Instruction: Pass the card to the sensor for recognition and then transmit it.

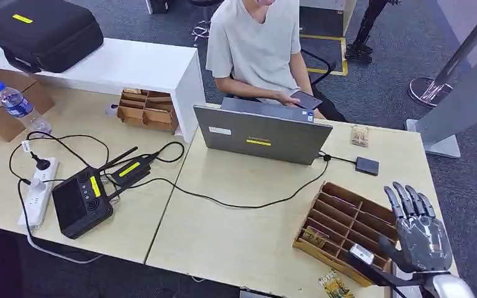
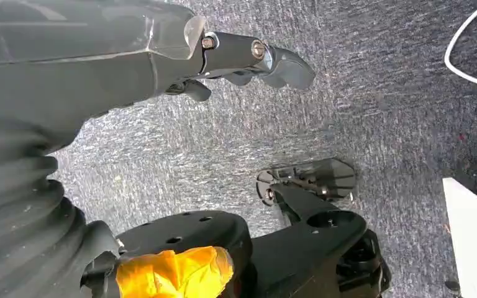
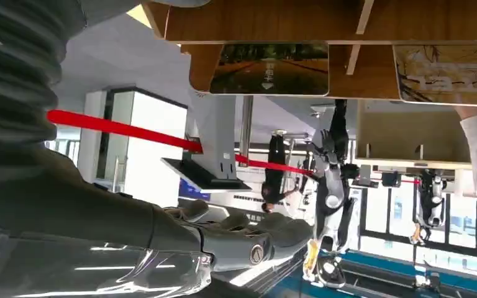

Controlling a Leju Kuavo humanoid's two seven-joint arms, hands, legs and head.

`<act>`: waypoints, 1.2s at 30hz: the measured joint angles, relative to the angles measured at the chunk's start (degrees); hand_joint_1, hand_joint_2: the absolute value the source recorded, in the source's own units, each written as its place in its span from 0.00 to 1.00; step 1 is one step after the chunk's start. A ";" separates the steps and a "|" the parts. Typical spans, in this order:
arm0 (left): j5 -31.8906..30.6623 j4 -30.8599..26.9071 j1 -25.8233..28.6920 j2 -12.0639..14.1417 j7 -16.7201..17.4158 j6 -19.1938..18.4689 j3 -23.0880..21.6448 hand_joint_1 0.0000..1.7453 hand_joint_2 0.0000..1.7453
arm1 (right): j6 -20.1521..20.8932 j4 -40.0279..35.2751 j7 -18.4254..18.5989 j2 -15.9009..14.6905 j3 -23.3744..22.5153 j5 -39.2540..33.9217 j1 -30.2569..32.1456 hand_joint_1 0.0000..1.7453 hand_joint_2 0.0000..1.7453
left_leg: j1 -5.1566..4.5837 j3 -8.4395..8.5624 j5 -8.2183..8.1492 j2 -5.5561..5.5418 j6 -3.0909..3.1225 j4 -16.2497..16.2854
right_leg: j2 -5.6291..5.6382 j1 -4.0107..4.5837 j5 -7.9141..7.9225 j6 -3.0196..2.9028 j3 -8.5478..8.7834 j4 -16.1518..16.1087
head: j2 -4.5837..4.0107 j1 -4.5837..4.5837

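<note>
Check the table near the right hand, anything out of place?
One card lies loose on the table, at the near edge just outside the wooden divider tray, while another card sits in a compartment. The right hand is open above the tray.

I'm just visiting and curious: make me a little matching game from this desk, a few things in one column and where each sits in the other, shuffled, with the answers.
Things:
1. water bottle
2. laptop
3. wooden tray
4. black case

Places:
A. on the white raised shelf at the far left
B. just in front of the seated person
C. beside a cardboard box at the left edge
D. next to the robot's right hand

Pairs: 1-C, 2-B, 3-D, 4-A
</note>
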 joint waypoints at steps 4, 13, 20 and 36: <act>-0.09 0.02 -0.01 0.00 0.00 0.00 0.00 0.00 1.00 | 0.00 0.59 0.00 0.31 0.42 0.00 -0.47 0.00 1.00 | 0.00 0.00 0.00 -0.01 0.00 0.00 | -0.01 0.00 0.00 0.00 0.00 0.00 | 0.00 0.02; -0.31 0.00 -0.03 0.00 0.04 0.00 0.00 0.00 1.00 | 0.17 1.55 0.00 0.74 1.07 0.00 -0.99 0.00 1.00 | 0.00 -0.01 0.00 -0.01 0.00 0.00 | -0.01 0.00 0.00 0.00 0.00 0.00 | 0.00 0.02; -0.46 0.00 -0.08 -0.02 0.07 -0.09 0.00 0.00 1.00 | 0.42 2.86 0.13 1.64 1.99 -0.20 -2.30 0.00 1.00 | 0.00 0.01 0.00 0.00 0.00 0.00 | 0.00 0.00 0.00 0.00 0.00 0.00 | 0.00 0.02; -0.48 0.00 -0.09 -0.02 0.09 -0.04 0.00 0.00 1.00 | 0.39 4.00 0.50 2.10 3.06 -0.77 -2.57 1.00 1.00 | 0.00 0.01 0.00 -0.01 0.00 0.00 | 0.00 0.00 0.00 0.00 0.00 0.00 | 0.00 0.02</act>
